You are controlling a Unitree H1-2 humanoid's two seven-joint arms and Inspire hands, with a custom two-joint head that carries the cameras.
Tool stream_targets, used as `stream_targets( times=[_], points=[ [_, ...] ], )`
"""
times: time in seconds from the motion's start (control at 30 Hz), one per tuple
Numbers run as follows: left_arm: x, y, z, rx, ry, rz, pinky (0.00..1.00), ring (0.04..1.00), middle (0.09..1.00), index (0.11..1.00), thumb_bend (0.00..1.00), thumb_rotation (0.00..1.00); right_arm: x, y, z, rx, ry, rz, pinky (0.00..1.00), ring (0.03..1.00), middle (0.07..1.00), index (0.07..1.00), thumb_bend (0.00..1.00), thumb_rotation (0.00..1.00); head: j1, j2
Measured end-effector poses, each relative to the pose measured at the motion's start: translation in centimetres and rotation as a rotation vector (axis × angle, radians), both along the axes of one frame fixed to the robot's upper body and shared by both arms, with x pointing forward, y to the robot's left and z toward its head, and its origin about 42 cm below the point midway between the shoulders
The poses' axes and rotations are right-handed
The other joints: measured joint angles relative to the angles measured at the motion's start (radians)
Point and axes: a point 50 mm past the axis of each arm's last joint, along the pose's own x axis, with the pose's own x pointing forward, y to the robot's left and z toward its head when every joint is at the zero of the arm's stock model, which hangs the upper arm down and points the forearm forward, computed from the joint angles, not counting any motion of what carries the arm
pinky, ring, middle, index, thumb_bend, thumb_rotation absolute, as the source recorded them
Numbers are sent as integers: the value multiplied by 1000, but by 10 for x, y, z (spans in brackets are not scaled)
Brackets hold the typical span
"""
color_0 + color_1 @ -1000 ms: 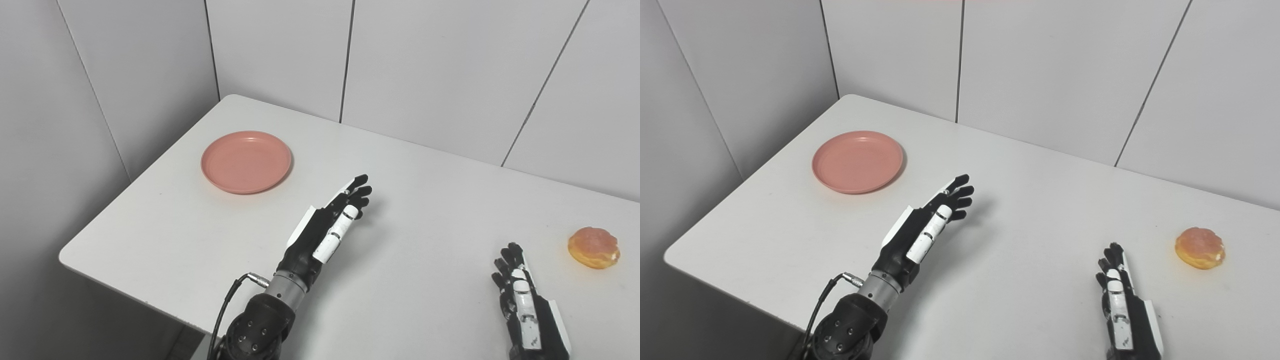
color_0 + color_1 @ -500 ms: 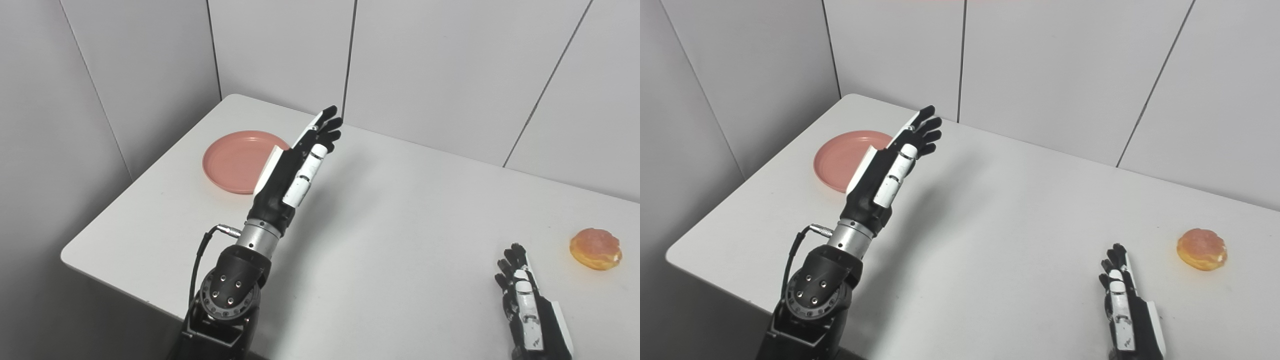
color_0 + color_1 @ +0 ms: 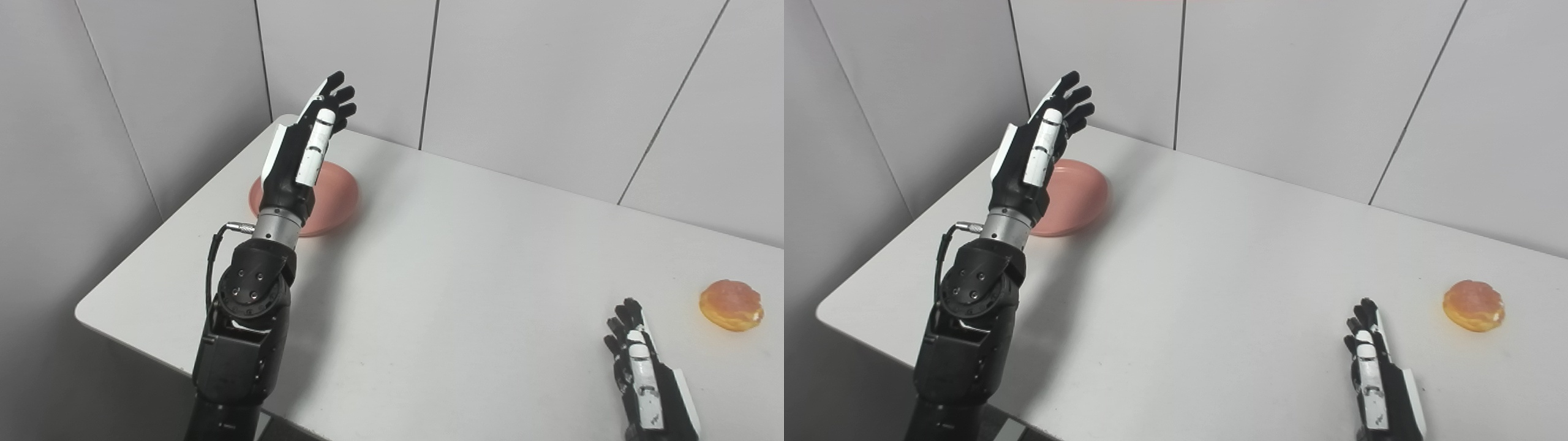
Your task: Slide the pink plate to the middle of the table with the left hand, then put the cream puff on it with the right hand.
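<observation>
Since a second ago the left hand has swung from mid-frame up to the upper left, fingers spread and empty, raised above the pink plate, likely to reach its far side and drag it inward.

Right eye view: more bare plate shows; the right hand waits open at lower right, near the cream puff.

bare table lies between pink plate and cream puff.
</observation>
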Motion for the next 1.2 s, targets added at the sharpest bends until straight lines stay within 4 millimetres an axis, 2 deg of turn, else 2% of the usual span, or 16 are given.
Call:
stream_targets(
  times=[0.17,0.33,0.43,0.63,0.9,1.03,1.2],
  points=[
    [9,17,-1,-14,15,57,856,874,887,873,420,1000,0,0,0,2,0,2,1000,1000,1000,1000,58,1000,5,0],
    [17,39,8,-23,7,99,876,889,899,875,438,1000,0,-1,0,2,1,0,1000,1000,1000,1000,63,1000,3,-2],
    [20,45,9,-46,9,100,882,888,889,869,435,1000,0,0,-1,4,3,1,1000,1000,1000,1000,60,1000,3,-2],
    [24,57,-1,-89,42,128,900,894,893,873,430,1000,0,-1,-2,6,7,1,1000,1000,1000,1000,59,1000,8,-3],
    [32,72,-26,-140,91,161,916,903,901,876,417,1000,0,-1,-2,7,8,1,1000,1000,1000,1000,41,1000,6,-5],
    [32,75,-28,-158,87,156,914,910,907,878,420,1000,0,-1,-2,7,7,1,1000,1000,1000,1000,39,1000,8,-5],
    [30,89,-29,-183,88,176,909,905,906,889,426,1000,0,-1,-2,9,7,1,1000,1000,1000,1000,38,1000,9,-5]
  ],
)
